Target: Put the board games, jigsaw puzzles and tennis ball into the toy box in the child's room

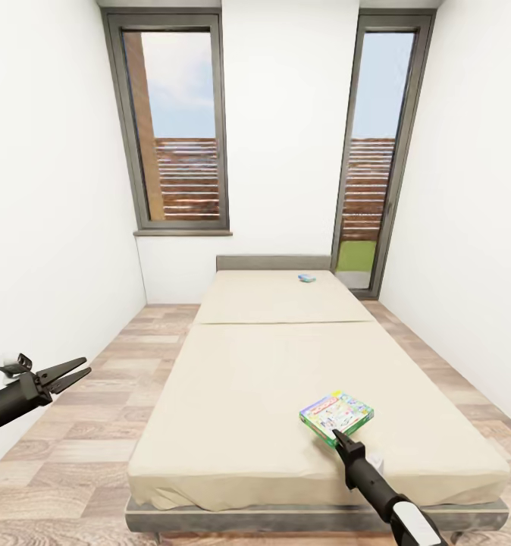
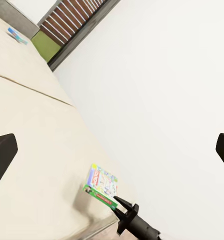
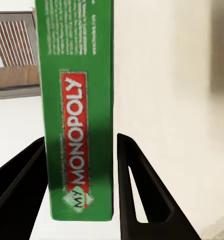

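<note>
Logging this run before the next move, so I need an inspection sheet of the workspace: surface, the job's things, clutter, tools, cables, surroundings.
Surface: bed, plain beige mattress, no bedding, on a wood-plank floor.
Job's things: green-bordered Monopoly board game at the mattress's near right part, its edge between the right tool's fingers and seemingly raised off the mattress; a second, small blue flat item, probably another board game, near the headboard.
Clutter: nothing seen.
Tools: right tool closed around the Monopoly box's edge; left tool open, empty, held over the floor left of the bed.
Cables: nothing seen.
Surroundings: white walls, two tall windows behind the bed.
</note>
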Controlling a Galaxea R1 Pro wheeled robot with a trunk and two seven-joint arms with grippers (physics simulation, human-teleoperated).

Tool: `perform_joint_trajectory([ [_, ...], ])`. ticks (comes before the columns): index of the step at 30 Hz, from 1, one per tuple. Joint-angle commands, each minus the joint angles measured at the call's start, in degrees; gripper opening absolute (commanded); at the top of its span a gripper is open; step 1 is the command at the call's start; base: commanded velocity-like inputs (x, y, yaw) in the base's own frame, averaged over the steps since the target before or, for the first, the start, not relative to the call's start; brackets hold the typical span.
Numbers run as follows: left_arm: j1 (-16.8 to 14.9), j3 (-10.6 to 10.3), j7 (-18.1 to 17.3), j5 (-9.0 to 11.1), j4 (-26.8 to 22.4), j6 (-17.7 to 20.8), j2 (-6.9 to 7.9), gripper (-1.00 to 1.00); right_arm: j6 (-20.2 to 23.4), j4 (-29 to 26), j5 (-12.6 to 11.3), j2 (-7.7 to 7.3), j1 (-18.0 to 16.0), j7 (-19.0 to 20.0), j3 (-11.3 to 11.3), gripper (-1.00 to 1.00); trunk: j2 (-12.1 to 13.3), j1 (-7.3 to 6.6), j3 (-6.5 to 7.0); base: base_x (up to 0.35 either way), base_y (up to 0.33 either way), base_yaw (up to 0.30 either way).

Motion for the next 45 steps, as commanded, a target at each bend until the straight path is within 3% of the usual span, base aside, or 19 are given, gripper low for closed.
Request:
perform_joint_trajectory([
  [1, 0.0, 0.0, -0.2, -0.1, 0.0, 0.6, 0.00, 1.00, 0.4, 0.0, 0.0, -0.01, 0.0, 0.5, -0.2, -1.00, 0.4, -0.23, 0.12, 0.000, 0.000, 0.000],
  [5, 0.0, -0.1, -0.2, -0.1, 0.0, 0.6, 0.00, 1.00, 0.5, -3.8, 0.3, -0.05, -0.1, 3.2, 0.5, -1.00, 2.0, -1.11, 0.84, 0.000, 0.000, 0.000],
  [12, 0.0, -0.3, -0.2, -0.2, 0.0, 0.6, 0.00, 1.00, 5.4, -12.2, 0.8, -0.16, 0.0, 3.4, 4.3, -1.00, 4.8, -2.65, 2.09, 0.000, 0.000, 0.000],
  [15, 0.0, -0.3, -0.2, -0.3, 0.0, 0.6, 0.00, 1.00, 6.2, -16.6, 4.9, -0.17, 0.0, 3.3, 6.5, -1.00, 6.0, -3.31, 2.63, 0.000, 0.000, 0.000],
  [16, 0.0, -0.2, -0.2, -0.4, 0.0, 0.6, 0.00, 1.00, 6.6, -18.3, 8.2, -0.14, 0.0, 3.4, 7.0, -1.00, 6.4, -3.53, 2.81, 0.000, 0.000, 0.000],
  [18, 0.0, -0.2, -0.2, -0.5, 0.0, 0.6, 0.04, 1.00, 8.5, -20.6, 12.0, -0.09, 0.0, 3.5, 7.3, -1.00, 7.2, -3.97, 3.17, 0.000, 0.000, 0.000],
  [21, -0.1, -0.2, -0.2, -0.6, 0.0, 0.6, 0.08, 1.00, 12.2, -23.7, 14.4, -0.11, 0.1, 3.9, 7.4, -1.00, 8.4, -4.63, 3.71, 0.000, 0.000, 0.000],
  [28, -0.3, -0.2, -0.2, -0.7, 0.0, 0.6, 0.09, 1.00, 13.9, -31.5, 15.3, -0.03, 1.0, 4.6, 7.5, -1.00, 11.2, -6.16, 4.97, 0.000, 0.000, 0.000],
  [40, -0.5, -0.3, -0.2, -0.8, 0.0, 0.6, 0.09, 1.00, 14.3, -34.7, 15.3, -0.07, 0.9, 4.6, 8.2, -1.00, 16.0, -8.80, 7.12, 0.000, 0.000, 0.000],
  [45, -0.6, -0.4, -0.2, -0.9, 0.0, 0.6, 0.09, 1.00, 16.9, -36.9, 15.5, 0.24, 0.8, 4.0, 8.5, -1.00, 18.0, -9.90, 8.02, 0.000, 0.000, 0.000],
])
